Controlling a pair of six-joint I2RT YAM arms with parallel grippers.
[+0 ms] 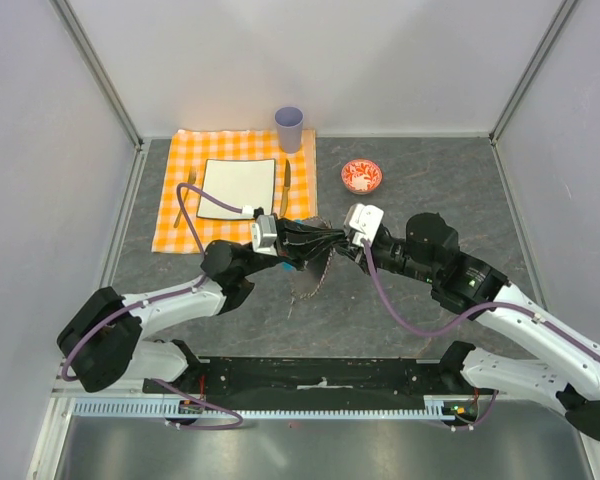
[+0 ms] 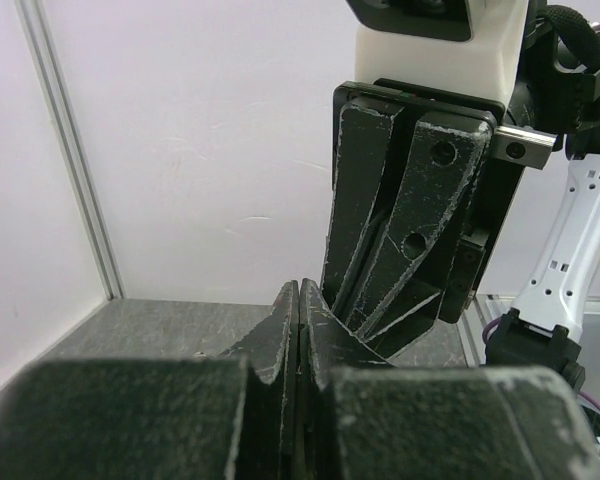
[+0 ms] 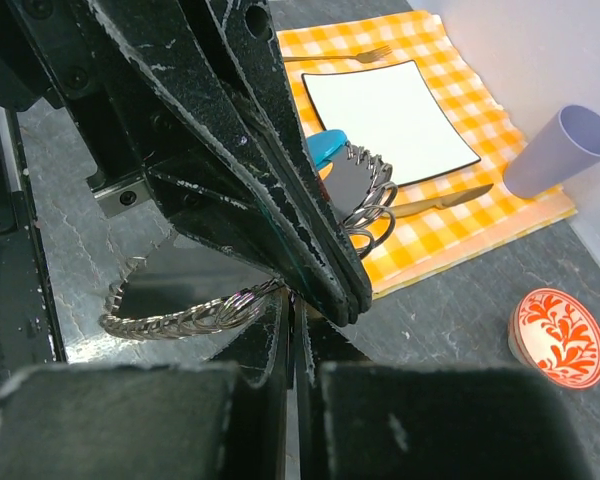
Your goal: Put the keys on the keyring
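Surroundings: an orange-and-white checked cloth [image 1: 175, 215] lies on the grey stone-look surface [image 1: 430, 300] at 11 o'clock from where the tools meet.
On the cloth: a flat white square plate [image 1: 237, 188], a slim steel table knife [image 1: 285, 188] just beside its right edge, and a metal fork [image 1: 190, 185] on its left.
Beyond: a lilac plastic cup [image 1: 289, 128] stands upright at the cloth's far corner, at 12 o'clock.
Apart: a small round red-and-white patterned bowl [image 1: 361, 176] sits on bare surface at 1 o'clock.
Left tool [image 2: 299, 305]: its scuffed black wedge fingers are pressed together. I cannot tell whether anything thin lies between them.
Right tool [image 3: 293, 312]: its fingers are likewise closed, tip to tip with the left tool above the middle of the surface.
Keyring [image 3: 180, 322]: a loop of springy grey metal coil with a bright blue curved plastic segment [image 3: 328, 147]. It hangs off the surface at the tools' meeting point, at 6 o'clock below them. The coil reaches the left tool's tips.
Obstruction: the left tool's fingers cover part of the loop, so I cannot tell whether they pass through it.
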